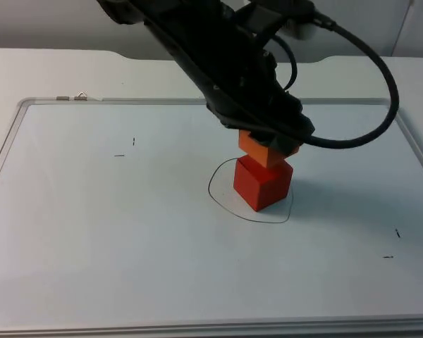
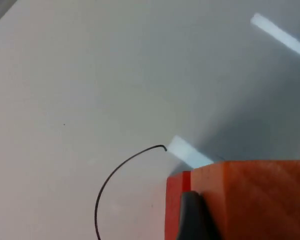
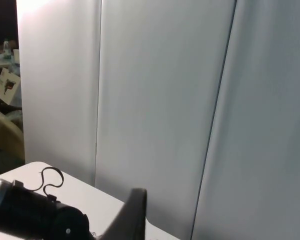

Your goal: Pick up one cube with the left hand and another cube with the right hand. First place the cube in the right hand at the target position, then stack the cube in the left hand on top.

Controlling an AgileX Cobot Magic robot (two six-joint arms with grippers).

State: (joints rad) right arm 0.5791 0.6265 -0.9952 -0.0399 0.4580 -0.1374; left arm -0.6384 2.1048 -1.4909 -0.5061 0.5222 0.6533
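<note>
Now I'm lowering the left gripper (image 1: 268,144), pinching the orange cube (image 1: 266,149), square onto the red cube (image 1: 263,183) inside the pen-drawn circle (image 1: 222,201); right gripper (image 3: 132,210) waits, can't tell how far open.

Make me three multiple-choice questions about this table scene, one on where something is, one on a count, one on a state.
1. Where is the red cube?
A. inside the drawn circle
B. at the table's edge
C. on the wall

2. How many cubes are there?
A. one
B. two
C. four

3. The orange cube is:
A. lying alone on the table
B. held by the left gripper on top of the red cube
C. under the red cube

Answers: 1 A, the pen line rings it; 2 B, one red, one orange; 3 B, the left gripper grips it.
</note>
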